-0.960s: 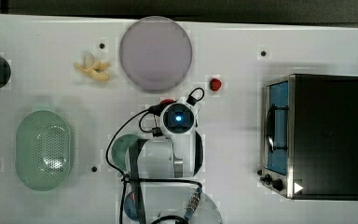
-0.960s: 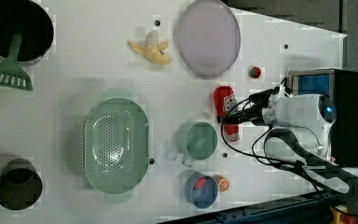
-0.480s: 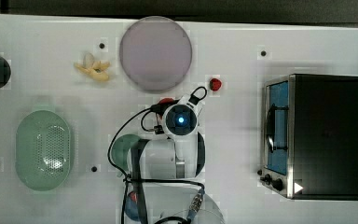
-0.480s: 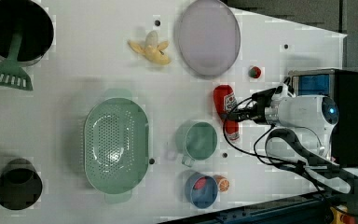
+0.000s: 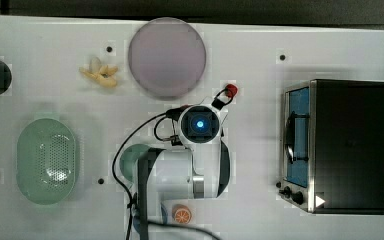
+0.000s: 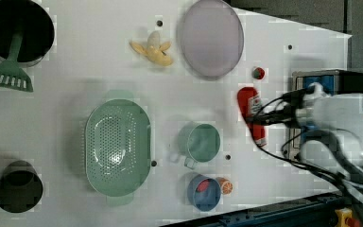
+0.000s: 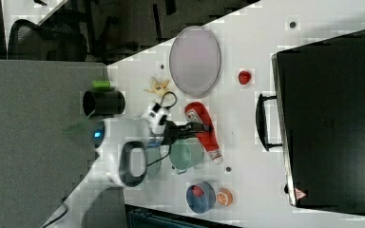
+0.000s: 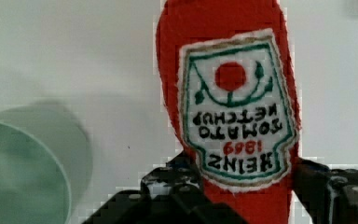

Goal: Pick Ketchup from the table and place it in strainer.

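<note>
The pincer [image 8: 247, 196] sits closed against the ketchup [image 8: 228, 93] — in the wrist view a dark finger [image 8: 182, 186] presses on one side of the red bottle and the other finger on the opposite side, just below the white Heinz label, with the bottle held above the white bench [image 8: 74, 56]. Beside it in the same view stands the rim of a mint-green mug [image 8: 23, 163], near the bottle but not touching it. In the left view the ketchup [image 6: 249, 106] is held lengthwise above the bench [image 6: 75, 71], the pincer [image 6: 260, 119] crossing it about midway, and the mug [image 6: 199, 142] stands to the left view's left of it. Below the mug there, a blue cup [image 6: 203, 191] holds a small red piece, with an orange slice [image 6: 224, 185] just beside it. The strainer [image 6: 118, 146] rests well apart from the bottle, farther toward the left view's left — a pale green oval basket with a perforated base, nothing inside it. In the right view the ketchup [image 7: 204, 130] is between the mug [image 7: 186, 154] and the plate [image 7: 195, 59], held across by the pincer [image 7: 195, 128]. Farther off in the left view are a lavender plate [image 6: 211, 38], a peeled banana [image 6: 153, 49], a small strawberry [image 6: 258, 72], a dark pot [image 6: 19, 28] with a green spatula [image 6: 7, 78], and a dark cup [image 6: 19, 191]. In the top view a toaster oven [image 5: 345, 145] stands at the top view's right.
</note>
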Controlling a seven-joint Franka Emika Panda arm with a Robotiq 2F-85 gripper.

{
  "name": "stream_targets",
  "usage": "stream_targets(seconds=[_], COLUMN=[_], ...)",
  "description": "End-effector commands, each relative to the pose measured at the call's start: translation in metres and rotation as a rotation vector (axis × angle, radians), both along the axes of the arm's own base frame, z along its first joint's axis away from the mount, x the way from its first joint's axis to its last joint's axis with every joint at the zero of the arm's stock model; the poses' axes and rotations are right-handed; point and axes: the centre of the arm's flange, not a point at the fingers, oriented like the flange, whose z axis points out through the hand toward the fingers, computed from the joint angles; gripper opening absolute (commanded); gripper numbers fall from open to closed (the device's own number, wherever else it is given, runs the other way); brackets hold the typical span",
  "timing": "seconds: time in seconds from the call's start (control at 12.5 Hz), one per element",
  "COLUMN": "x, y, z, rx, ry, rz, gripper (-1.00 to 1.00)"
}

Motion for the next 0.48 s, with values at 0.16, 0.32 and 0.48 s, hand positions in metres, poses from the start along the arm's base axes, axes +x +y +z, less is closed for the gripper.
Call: stream_targets(seconds=[0.16,0.32,0.48], x=[0.019,0.011,0.006], y=[-0.004,0.008,0.028], z=[0.122,0.157,0.182], rx=[-0.029,-0.036,-0.034], ry=[-0.071,-0.033,-0.017], rz=[0.014,0.018,-0.021], gripper=[0.18,0.18,0.18])
